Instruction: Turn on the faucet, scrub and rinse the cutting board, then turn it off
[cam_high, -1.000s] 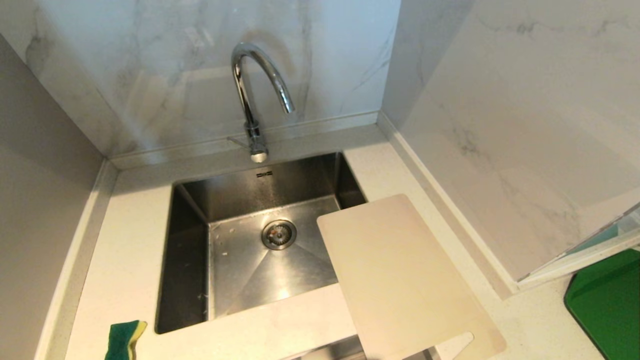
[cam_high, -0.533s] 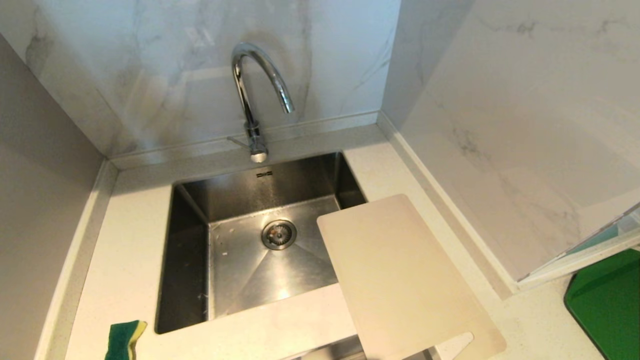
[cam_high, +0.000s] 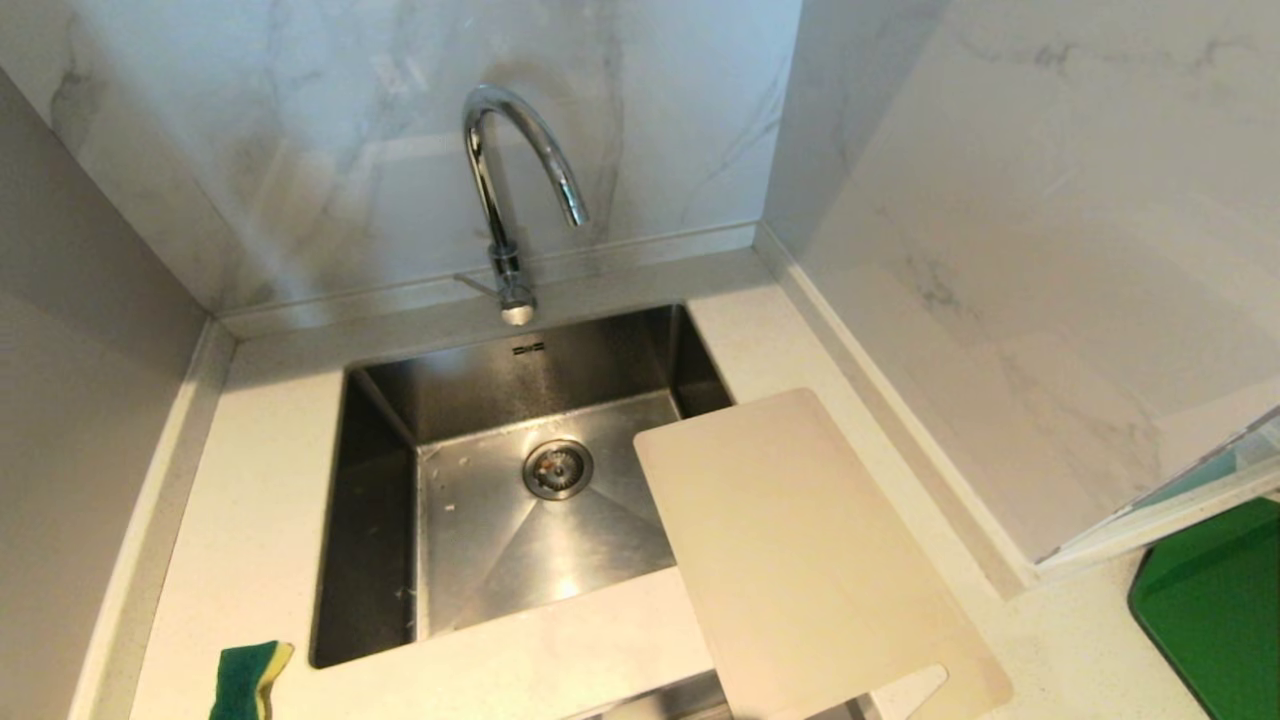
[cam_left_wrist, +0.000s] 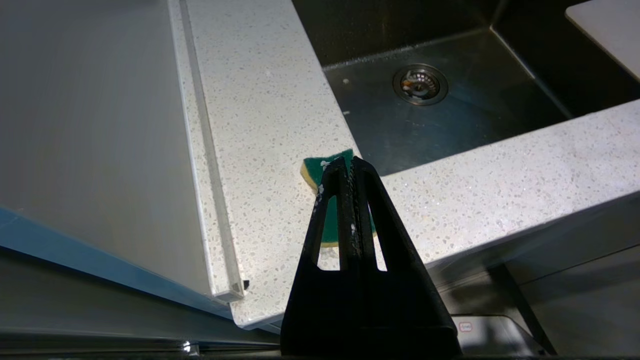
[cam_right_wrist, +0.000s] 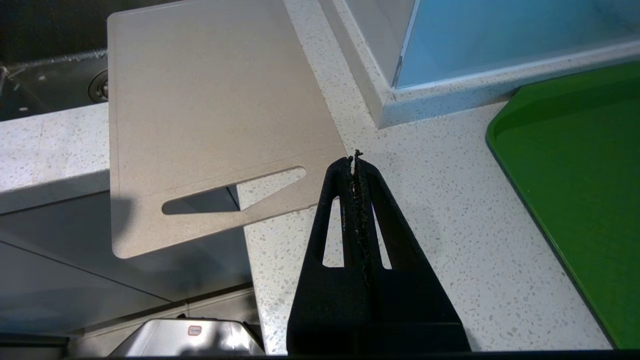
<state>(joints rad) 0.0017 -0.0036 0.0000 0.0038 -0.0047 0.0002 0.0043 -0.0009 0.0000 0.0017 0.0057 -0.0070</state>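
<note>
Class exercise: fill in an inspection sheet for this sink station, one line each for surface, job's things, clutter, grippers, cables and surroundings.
Surface: speckled white countertop around a steel sink.
Job's things: faucet behind the sink, no water running; cutting board lying across the sink's right corner, overhanging the counter's front edge.
Clutter: green-and-yellow sponge at front left; green mat at right.
Grippers: left gripper shut, empty, above the sponge; right gripper shut, empty, beside the board's handle slot.
Cables: nothing seen.
Surroundings: marble-look wall.

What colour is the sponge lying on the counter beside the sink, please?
The sponge is dark green over yellow, clearest in the head view.
</note>
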